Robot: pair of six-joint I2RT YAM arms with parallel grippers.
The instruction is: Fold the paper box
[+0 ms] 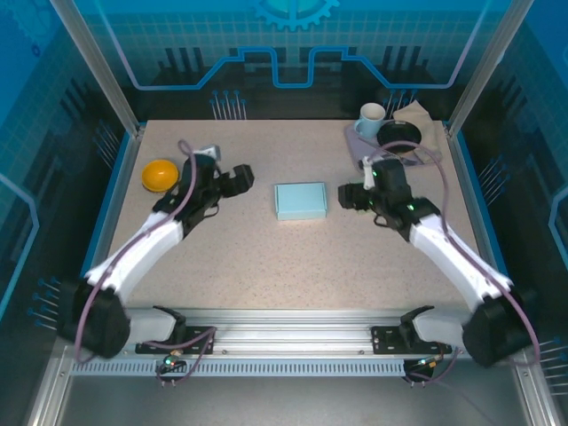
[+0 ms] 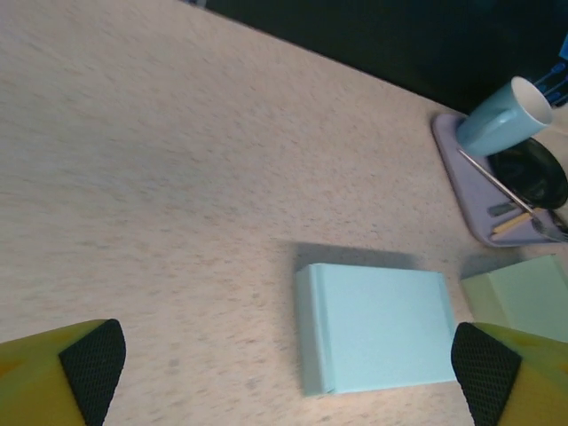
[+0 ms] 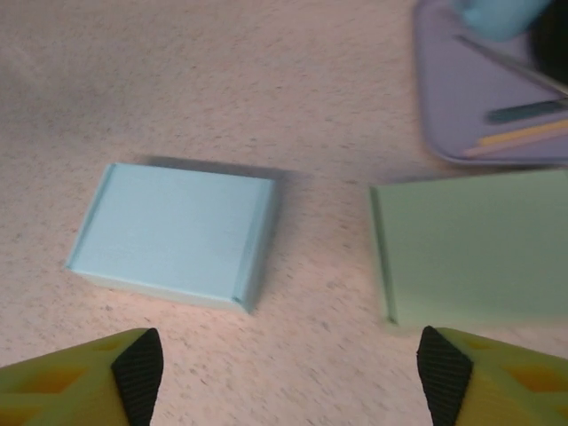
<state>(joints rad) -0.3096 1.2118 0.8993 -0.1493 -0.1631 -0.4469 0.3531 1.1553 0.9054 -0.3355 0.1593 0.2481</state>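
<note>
A folded light blue paper box [image 1: 300, 201] lies flat and closed in the middle of the table, apart from both grippers. My left gripper [image 1: 240, 179] hovers to its left, open, with nothing between its fingers. In the left wrist view the box [image 2: 377, 327] lies ahead of the open gripper [image 2: 288, 373]. My right gripper [image 1: 349, 196] is to the right of the box, also open and holding nothing. The right wrist view has the blue box [image 3: 173, 235] ahead on the left of the gripper [image 3: 291, 373].
A pale green flat box [image 3: 475, 248] lies right of the blue one, seen too from the left wrist [image 2: 524, 293]. A purple tray [image 1: 362, 146] at the back right carries a blue cup [image 1: 372, 118], a black dish [image 1: 399, 135] and utensils. An orange bowl [image 1: 160, 174] sits far left.
</note>
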